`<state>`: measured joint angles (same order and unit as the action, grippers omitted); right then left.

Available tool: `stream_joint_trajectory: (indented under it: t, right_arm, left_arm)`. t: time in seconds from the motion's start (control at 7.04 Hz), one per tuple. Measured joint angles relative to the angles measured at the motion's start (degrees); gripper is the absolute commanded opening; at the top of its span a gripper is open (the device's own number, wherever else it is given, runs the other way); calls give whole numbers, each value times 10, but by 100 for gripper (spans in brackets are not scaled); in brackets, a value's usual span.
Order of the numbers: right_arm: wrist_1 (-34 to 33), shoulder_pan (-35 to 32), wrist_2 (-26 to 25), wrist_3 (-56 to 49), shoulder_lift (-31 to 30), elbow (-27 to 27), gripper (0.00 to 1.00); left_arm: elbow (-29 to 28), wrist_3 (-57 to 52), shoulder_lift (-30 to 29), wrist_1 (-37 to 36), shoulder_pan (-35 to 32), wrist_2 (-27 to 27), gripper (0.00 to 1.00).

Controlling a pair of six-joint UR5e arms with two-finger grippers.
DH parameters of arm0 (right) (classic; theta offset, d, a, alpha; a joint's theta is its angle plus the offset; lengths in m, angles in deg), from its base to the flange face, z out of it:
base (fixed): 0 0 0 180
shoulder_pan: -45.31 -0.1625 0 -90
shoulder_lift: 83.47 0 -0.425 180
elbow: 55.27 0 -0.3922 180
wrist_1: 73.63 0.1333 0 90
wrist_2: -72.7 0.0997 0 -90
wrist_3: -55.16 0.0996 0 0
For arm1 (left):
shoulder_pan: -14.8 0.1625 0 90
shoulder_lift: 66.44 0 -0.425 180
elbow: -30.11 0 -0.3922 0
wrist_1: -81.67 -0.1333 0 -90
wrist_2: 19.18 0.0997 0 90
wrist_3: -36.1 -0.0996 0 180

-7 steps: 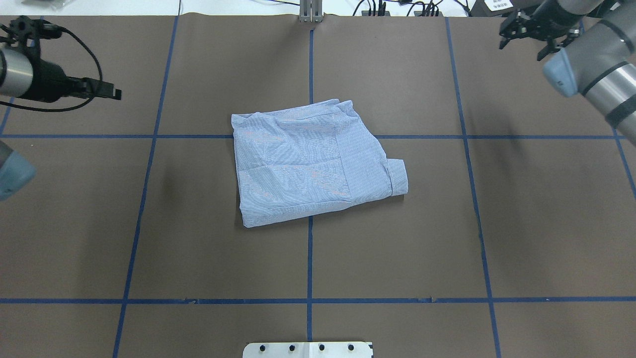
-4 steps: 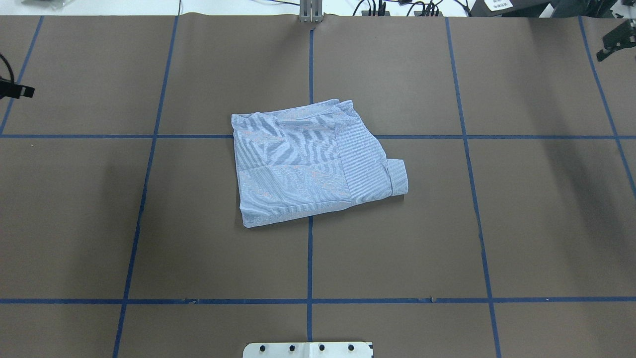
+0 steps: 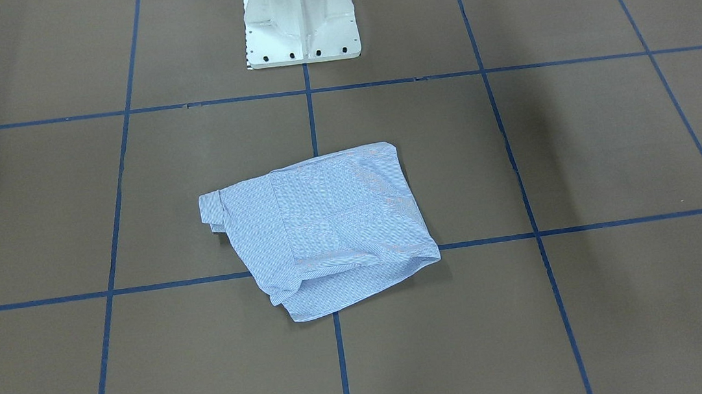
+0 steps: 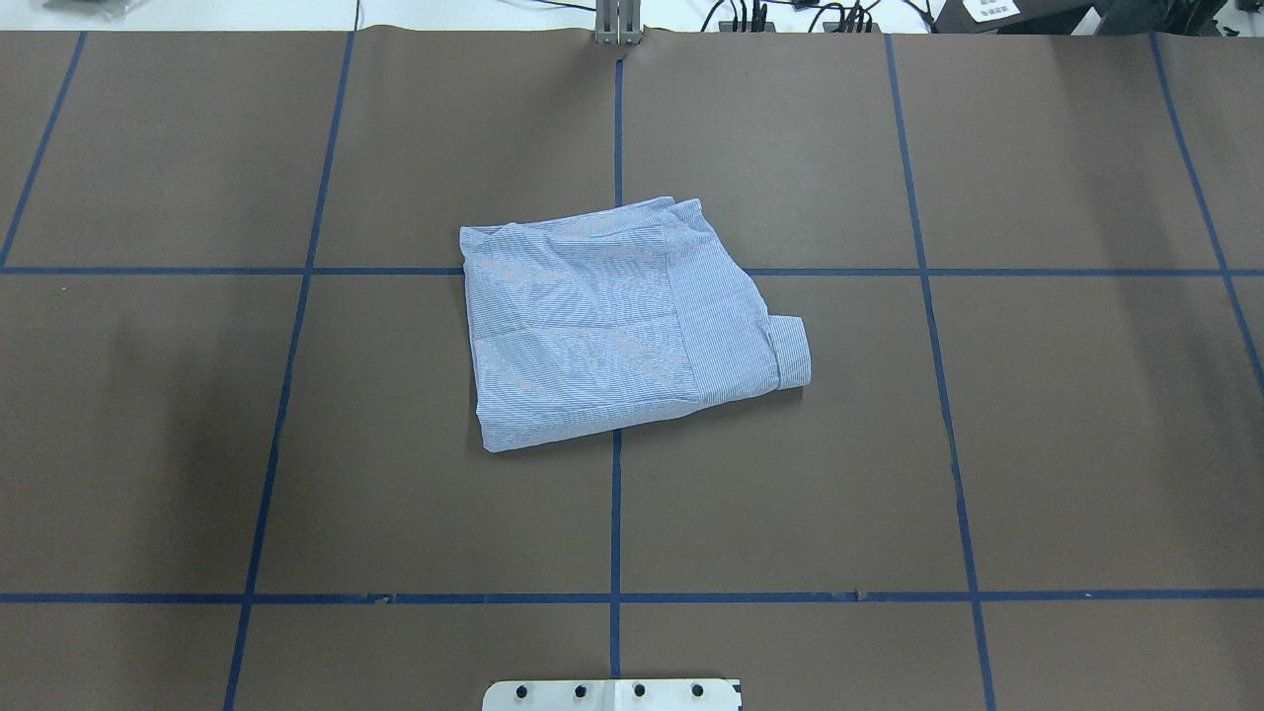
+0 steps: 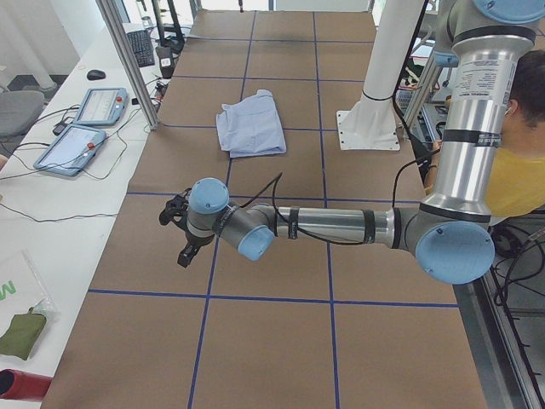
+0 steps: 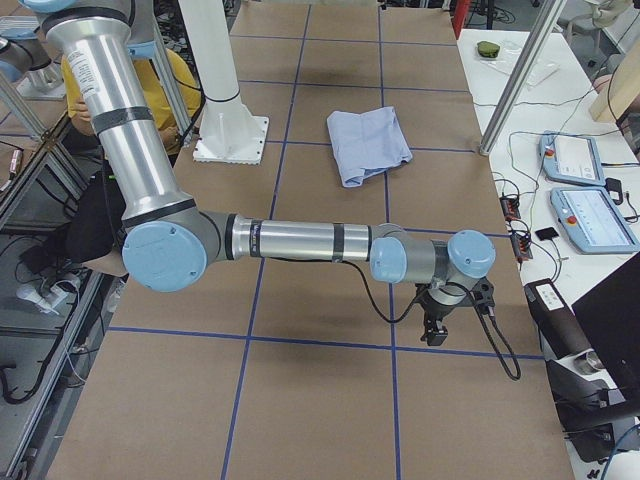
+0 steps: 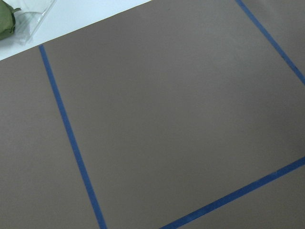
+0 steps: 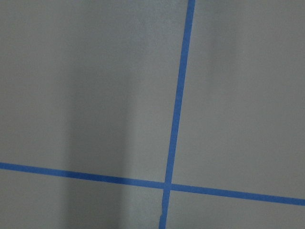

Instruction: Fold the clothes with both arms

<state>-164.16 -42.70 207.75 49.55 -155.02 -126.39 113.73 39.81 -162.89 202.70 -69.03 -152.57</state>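
At the middle of the bench (image 4: 1086, 444): you find the shirt (image 4: 612, 326) folded into a compact, roughly square bundle. It lies flat over a crossing of the blue tape lines (image 4: 296, 395), and a small folded flap juts out on the robot's right side.
Left arm (image 5: 332, 226): stretched low over its own end of the bench, well apart from the shirt; only the left side view shows it to you clearly.
Left end effector (image 5: 181, 239): pointing down over bare bench; you cannot tell whether it is wide or narrow.
Right arm (image 6: 300, 240): stretched low over the opposite end, likewise well apart from the shirt.
Right end effector (image 6: 436, 330): pointing down near a tape crossing; its opening you cannot tell either.
Pedestal (image 3: 300, 19): white, standing on the robot's side of the shirt.
Wrist views: each shows you brown surface and blue tape.
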Motion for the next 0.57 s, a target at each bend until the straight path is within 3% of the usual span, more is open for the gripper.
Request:
stream_joint_trajectory:
  t: [0.57]
  right_arm:
    - [-1,-2,26,-2,-38,-39,100]
  left_arm:
    - [11,-17,-5,-43,-15,-8,100]
